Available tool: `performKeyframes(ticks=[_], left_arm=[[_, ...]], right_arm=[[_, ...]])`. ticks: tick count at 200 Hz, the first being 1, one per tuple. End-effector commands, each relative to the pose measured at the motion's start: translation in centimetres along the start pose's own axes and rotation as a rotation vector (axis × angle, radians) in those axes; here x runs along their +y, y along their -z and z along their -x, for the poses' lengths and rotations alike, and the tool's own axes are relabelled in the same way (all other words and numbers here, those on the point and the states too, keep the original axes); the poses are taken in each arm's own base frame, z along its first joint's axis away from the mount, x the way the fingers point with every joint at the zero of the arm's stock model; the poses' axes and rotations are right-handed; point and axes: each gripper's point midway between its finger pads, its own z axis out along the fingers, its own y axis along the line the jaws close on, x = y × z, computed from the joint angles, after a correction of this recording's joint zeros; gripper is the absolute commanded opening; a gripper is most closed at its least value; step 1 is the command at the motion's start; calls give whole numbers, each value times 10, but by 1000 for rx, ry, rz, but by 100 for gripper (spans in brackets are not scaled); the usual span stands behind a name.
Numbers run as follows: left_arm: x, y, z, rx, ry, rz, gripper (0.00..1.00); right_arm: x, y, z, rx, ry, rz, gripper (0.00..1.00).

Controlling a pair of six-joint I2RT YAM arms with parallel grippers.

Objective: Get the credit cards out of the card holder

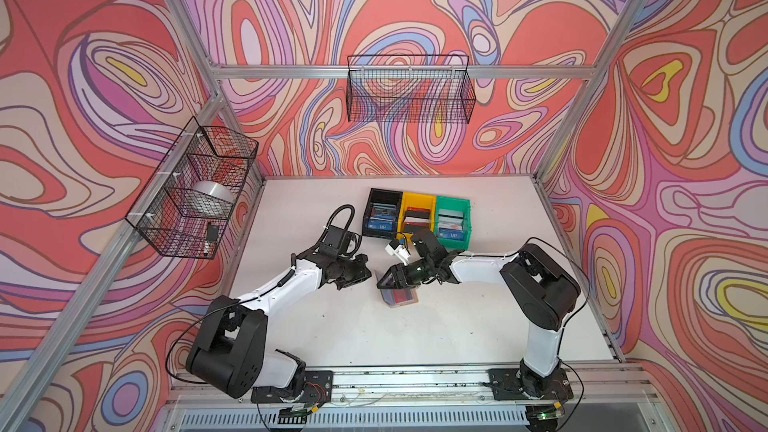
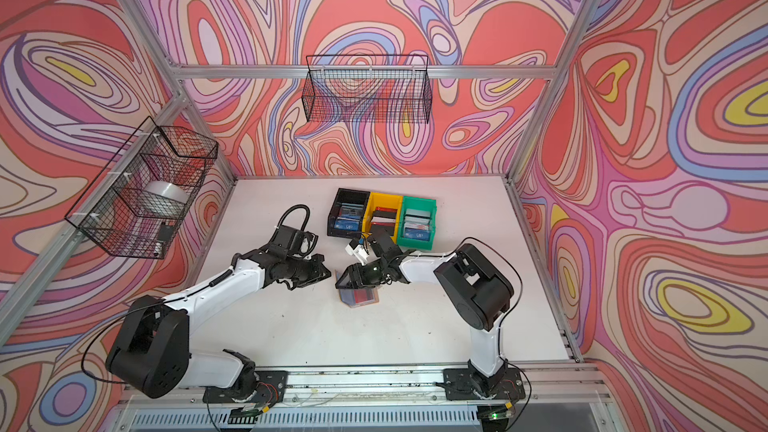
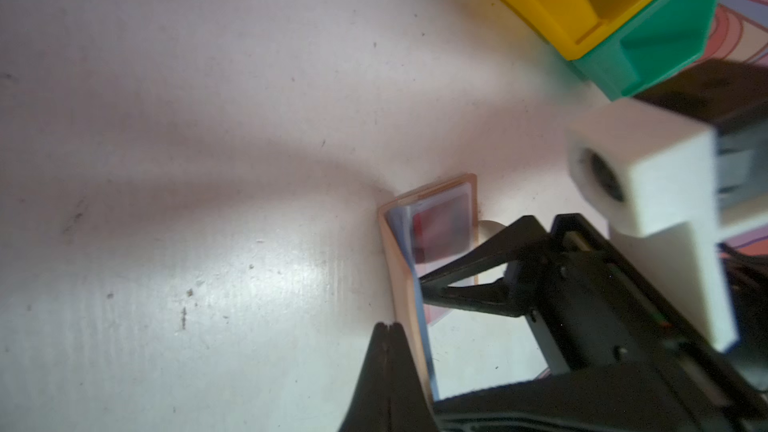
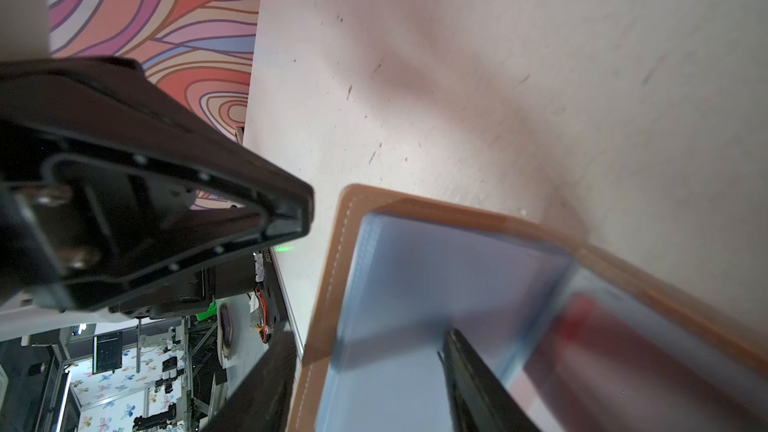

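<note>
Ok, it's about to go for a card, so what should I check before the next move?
1. Tan-pink leather-look card holder lying open on the white tabletop: ok.
2. Red plastic credit card visible in its pale blue clear sleeve: ok.
3. Right gripper open, astride the holder's raised cover: ok.
4. Right gripper gripping the card: not ok.
5. Left gripper shut beside that cover; whether it steadies it: cannot tell.
</note>
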Motion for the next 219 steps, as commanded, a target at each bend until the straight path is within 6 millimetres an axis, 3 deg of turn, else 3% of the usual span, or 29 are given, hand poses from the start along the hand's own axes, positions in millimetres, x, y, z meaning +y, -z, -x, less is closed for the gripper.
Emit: performKeyframes(ticks=[1,30,74,115,167,219], left_arm=[[-33,16,14,-30,-21,-115,0],[-40,15,21,-46,-8,-143,0],[-42,-4,12,2,52,-229,0],[-21,-28,-2,38,119,-216,0],[4,-43,-21,87,151,-154,0],[33,-56,-35,128,155,-49,0]], right_arm=[[-4,-6,-6,23,9,-12,60],[-7,-8,-10,35,-8,-8,61],[-12,-11,-13,36,-12,-12,62],[-13,-11,-15,36,-14,-8,62],[-10,-8,-13,13,-11,-9,62],[-4,20,-2,-82,29,-138,62]])
